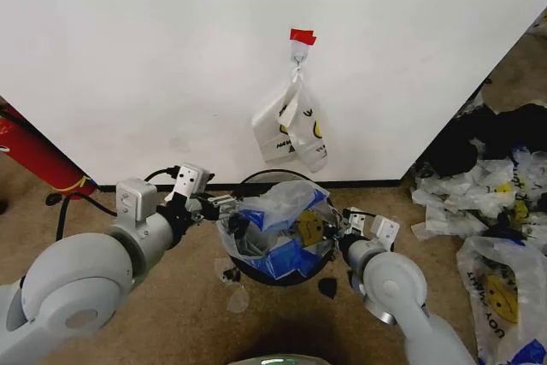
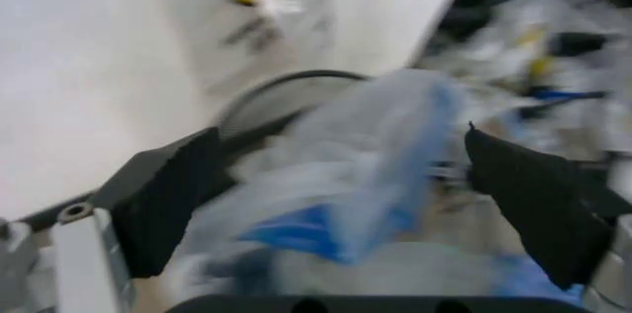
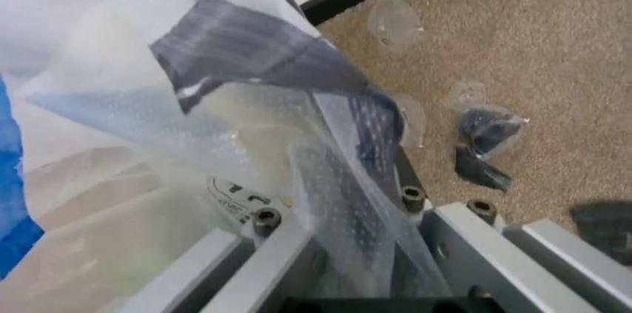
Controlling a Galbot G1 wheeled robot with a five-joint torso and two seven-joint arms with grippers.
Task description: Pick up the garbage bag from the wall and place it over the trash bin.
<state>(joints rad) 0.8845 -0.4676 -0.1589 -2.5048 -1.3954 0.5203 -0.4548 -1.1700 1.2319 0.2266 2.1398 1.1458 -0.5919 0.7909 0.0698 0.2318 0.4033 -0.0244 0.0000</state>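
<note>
Garbage bag [image 1: 278, 228] held by the right end effector.

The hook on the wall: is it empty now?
No: in the head view a white smiley bag hangs from the hook under the red tape on the wall.
</note>
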